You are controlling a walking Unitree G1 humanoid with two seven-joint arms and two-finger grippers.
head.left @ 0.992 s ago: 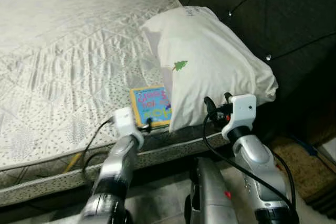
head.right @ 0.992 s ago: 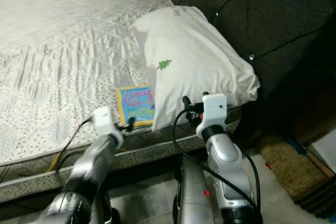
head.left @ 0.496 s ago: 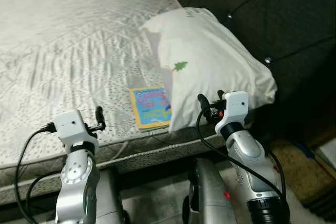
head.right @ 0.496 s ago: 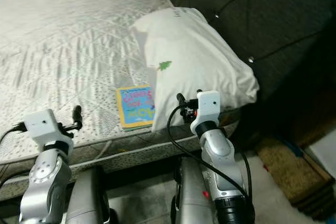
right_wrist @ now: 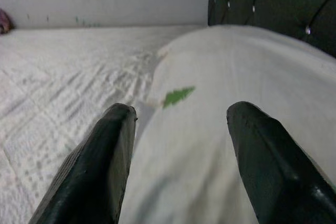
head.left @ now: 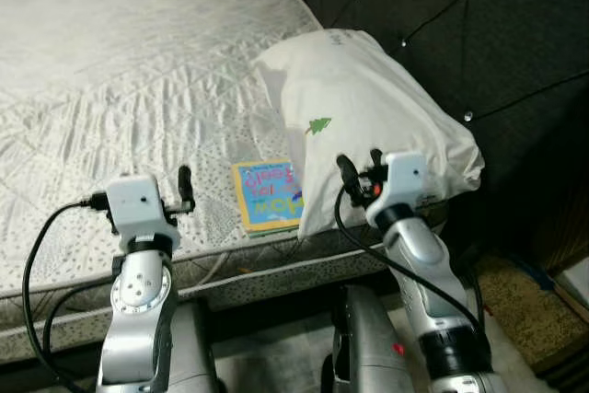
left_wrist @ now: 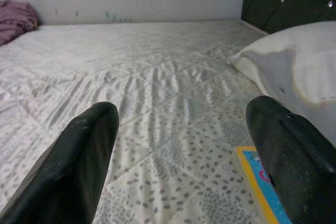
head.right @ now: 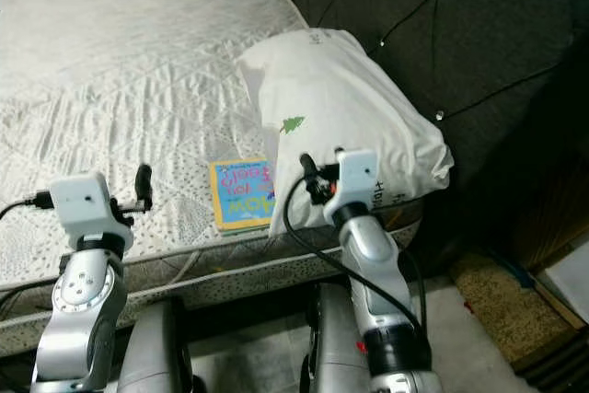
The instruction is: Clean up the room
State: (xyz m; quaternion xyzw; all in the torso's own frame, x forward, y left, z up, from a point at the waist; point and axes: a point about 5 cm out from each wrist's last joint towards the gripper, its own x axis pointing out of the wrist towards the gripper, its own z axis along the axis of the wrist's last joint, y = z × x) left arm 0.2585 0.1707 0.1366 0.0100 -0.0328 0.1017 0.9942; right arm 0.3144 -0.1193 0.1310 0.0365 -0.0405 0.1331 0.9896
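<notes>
Both my tools are up at the bed edge. Left tool (left_wrist: 184, 145) is spread wide, empty, over the mattress (head.left: 138, 89). Right tool (right_wrist: 181, 145) is also wide, empty, nose at the pillow (head.left: 368, 108).

Book (head.left: 267, 192) lies at 12 o'clock near the edge, its right side tucked under the pillow.

Risks: closing the right tool here would pinch only air, not the book; dragging the book could tip it off the edge.

No containers visible. Purple cloth (left_wrist: 18, 19) at 10 o'clock, far corner.
</notes>
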